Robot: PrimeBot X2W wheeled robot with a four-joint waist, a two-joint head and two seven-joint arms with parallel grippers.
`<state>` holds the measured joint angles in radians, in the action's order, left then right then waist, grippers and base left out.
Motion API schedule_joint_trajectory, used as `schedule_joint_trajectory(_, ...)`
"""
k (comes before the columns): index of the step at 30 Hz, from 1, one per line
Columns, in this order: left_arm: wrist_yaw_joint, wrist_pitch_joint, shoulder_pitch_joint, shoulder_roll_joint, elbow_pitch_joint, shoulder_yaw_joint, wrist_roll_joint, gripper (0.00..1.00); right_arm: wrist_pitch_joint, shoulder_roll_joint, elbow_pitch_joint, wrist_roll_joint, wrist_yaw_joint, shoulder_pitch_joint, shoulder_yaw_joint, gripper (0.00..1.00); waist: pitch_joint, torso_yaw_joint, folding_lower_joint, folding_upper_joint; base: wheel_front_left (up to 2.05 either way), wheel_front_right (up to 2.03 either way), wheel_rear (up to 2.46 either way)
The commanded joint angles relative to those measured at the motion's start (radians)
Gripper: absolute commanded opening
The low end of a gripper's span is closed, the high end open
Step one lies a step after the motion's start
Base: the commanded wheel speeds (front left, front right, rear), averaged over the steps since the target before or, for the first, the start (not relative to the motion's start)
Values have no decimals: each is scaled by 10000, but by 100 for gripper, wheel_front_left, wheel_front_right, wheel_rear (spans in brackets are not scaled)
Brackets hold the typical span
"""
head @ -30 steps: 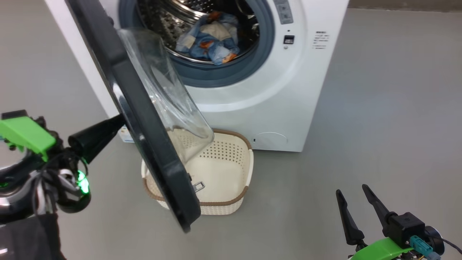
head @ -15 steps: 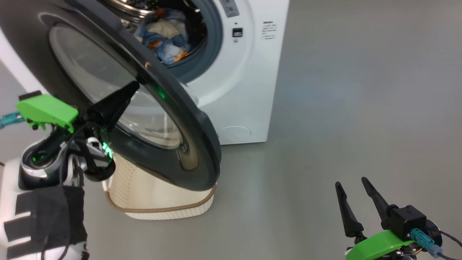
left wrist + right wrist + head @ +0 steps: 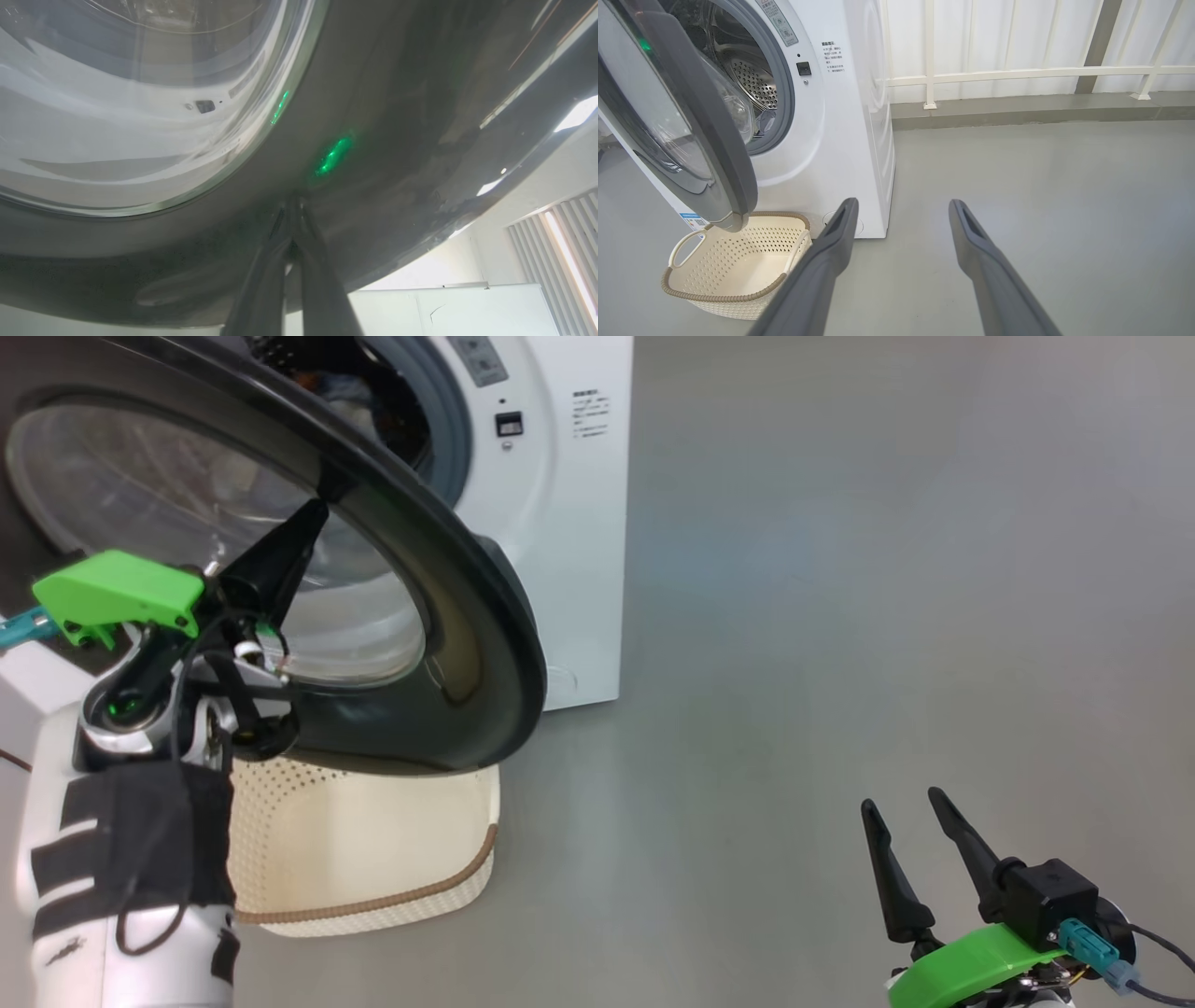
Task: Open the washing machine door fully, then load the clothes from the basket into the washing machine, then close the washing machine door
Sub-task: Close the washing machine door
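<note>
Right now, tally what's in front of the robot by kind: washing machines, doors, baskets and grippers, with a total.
washing machine: 1
door: 1
basket: 1
grippers: 2, the left gripper and the right gripper
Total: 5

The grey floor (image 3: 840, 616) is carrying the white washing machine (image 3: 560, 551) and the cream basket (image 3: 373, 840). The basket is standing upright just in front of the machine's base.
</note>
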<state>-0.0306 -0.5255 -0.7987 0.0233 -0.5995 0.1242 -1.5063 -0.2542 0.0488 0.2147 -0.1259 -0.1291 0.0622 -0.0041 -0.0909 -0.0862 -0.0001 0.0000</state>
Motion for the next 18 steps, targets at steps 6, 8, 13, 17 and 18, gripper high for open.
schedule_joint_trajectory(6,560,311,-801,270,-549,159,-49,0,-76,15,-158,-77,-16,304,361,100,83,-249,1,0,0,0,0)
schedule_joint_trajectory(8,715,400,-888,270,-801,169,-26,0,-76,15,-147,-82,-16,299,392,100,103,-300,1,0,0,0,0)
schedule_joint_trajectory(13,974,522,-1112,270,-1324,147,-45,0,-76,15,-146,-73,-16,284,370,100,127,-311,1,0,0,0,0)
schedule_joint_trajectory(17,1109,538,-1243,270,-1622,39,-74,0,-76,14,-157,-52,-16,254,307,100,179,-235,1,0,0,0,0)
schedule_joint_trajectory(18,1131,527,-1263,270,-1676,18,-84,0,-76,14,-158,-45,-16,240,291,100,200,-207,1,0,0,0,0)
